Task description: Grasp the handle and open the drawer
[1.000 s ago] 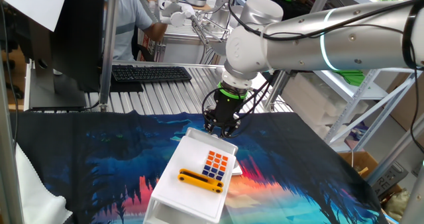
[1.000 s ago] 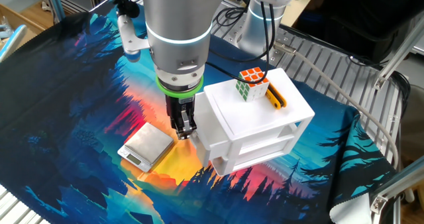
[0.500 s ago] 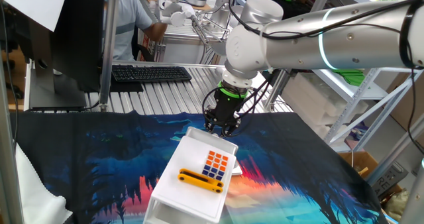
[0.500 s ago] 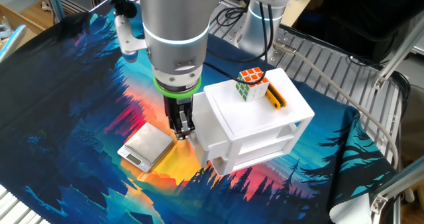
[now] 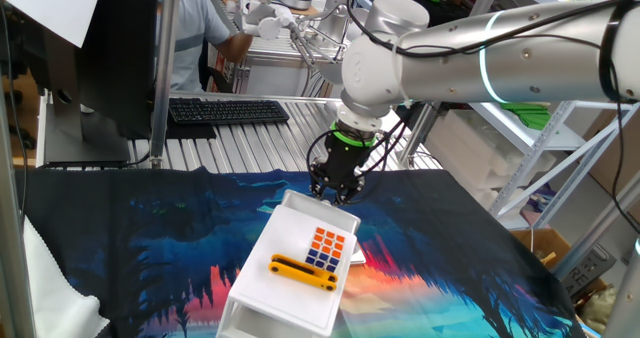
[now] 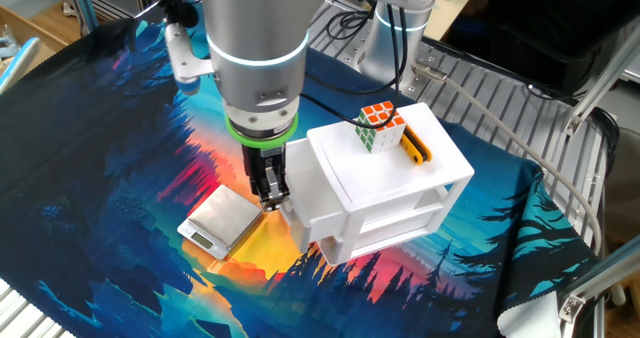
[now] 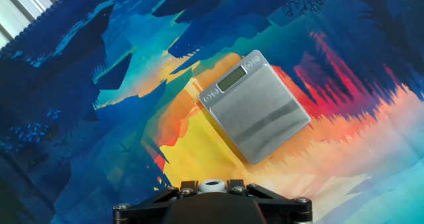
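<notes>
A white boxy cabinet stands on the colourful mat, also in the one fixed view. Its drawer sticks out a little from the cabinet's left side, and part of its open inside shows. My gripper hangs straight down at that end, also in the one fixed view. In the hand view the gripper is shut on a small round white handle between its fingers. An orange-and-blue cube and a yellow bar lie on the cabinet's top.
A small silver scale lies on the mat just left of the gripper, and above it in the hand view. A keyboard and a seated person are behind the table. Metal rails run along the table's edge.
My gripper has moved a little to the left, away from the cabinet, still shut on the handle. The cabinet, cube and bar have not moved.
</notes>
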